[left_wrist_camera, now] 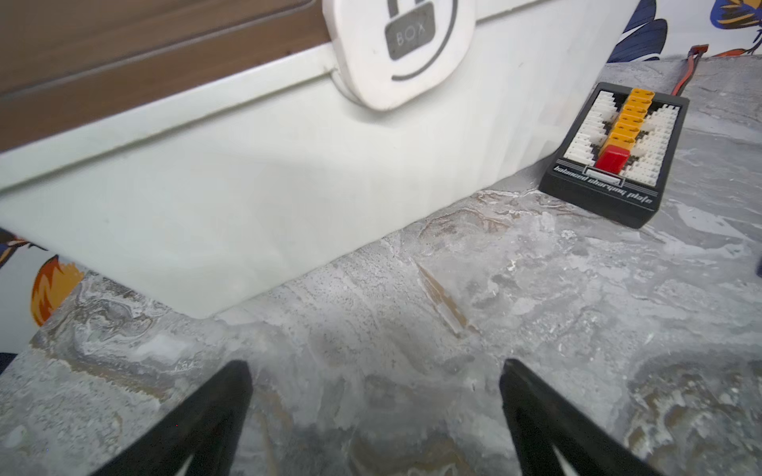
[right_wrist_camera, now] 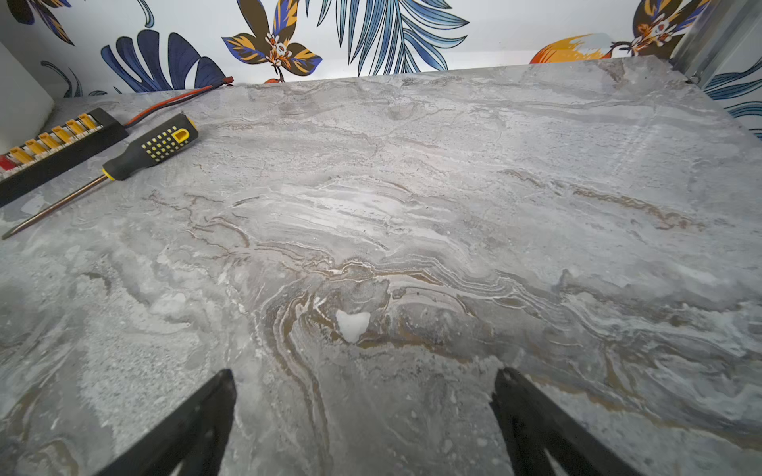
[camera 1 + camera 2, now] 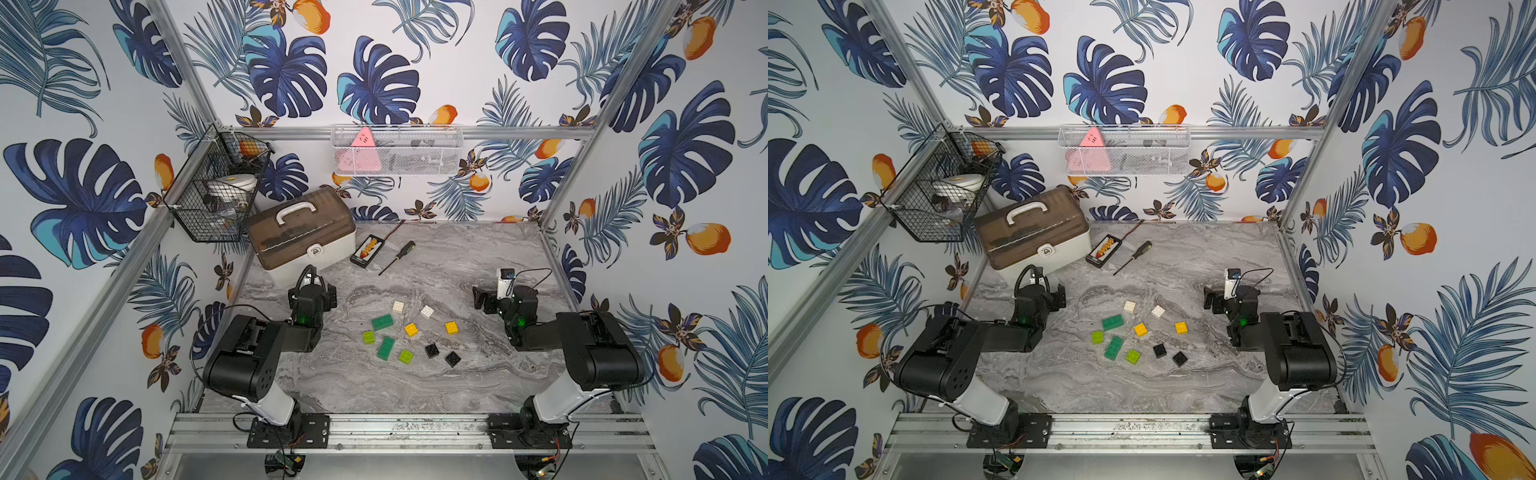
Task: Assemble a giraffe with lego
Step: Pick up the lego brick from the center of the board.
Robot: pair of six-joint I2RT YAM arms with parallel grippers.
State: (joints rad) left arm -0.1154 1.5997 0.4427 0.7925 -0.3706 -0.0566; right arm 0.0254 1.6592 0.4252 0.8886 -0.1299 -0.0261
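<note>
No giraffe is being built yet. The lego [image 3: 411, 330] is being seen loose, mid table [image 3: 457, 382]. The left gripper [image 1: 373, 364] and right gripper [image 2: 363, 373] are being held wide apart, empty.

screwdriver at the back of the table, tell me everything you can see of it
The screwdriver has a black handle with a grid of yellow grip dots and a yellow patch near the butt. The handle looks rubbery, and the shaft is thin, dark and metallic. It lies flat on the grey marbled table near the back edge, handle toward the wall, tip toward the front. The black charging plate lies beside it, seemingly apart.
</note>
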